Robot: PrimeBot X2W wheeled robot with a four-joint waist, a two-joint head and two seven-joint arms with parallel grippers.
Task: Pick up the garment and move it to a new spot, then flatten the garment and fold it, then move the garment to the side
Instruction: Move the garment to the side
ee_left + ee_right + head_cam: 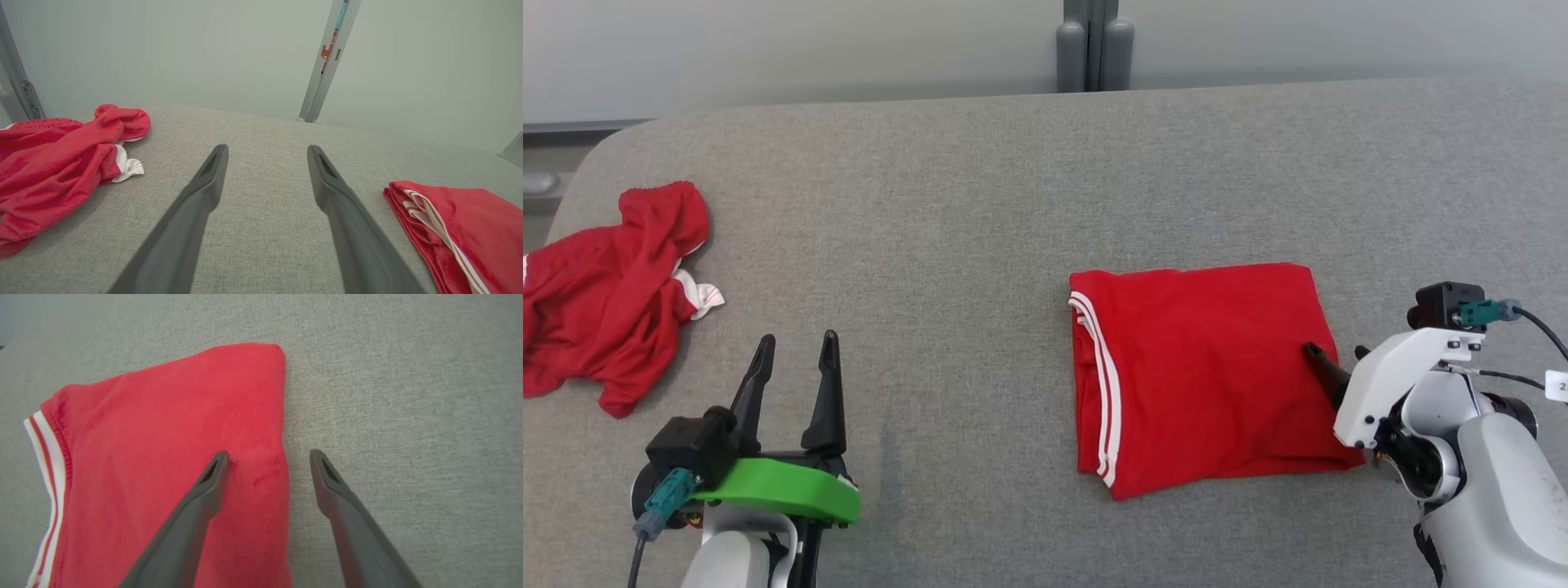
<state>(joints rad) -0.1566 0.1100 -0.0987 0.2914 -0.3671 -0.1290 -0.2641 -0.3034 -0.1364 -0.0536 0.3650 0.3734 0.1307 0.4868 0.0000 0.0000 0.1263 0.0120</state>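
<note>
Over the right edge of the garment [1201, 367] hangs the right pincer [269, 454], released; left pincer [798, 338], released, lies well apart.

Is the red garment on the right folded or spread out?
Folded. The red garment forms a neat rectangle, with stacked layers and white stripes along its left edge.

The crumpled garment [605, 302] runs off the head view's left edge. The right gripper [1335, 351] covers part of the right edge of the folded garment [1201, 367].
</note>
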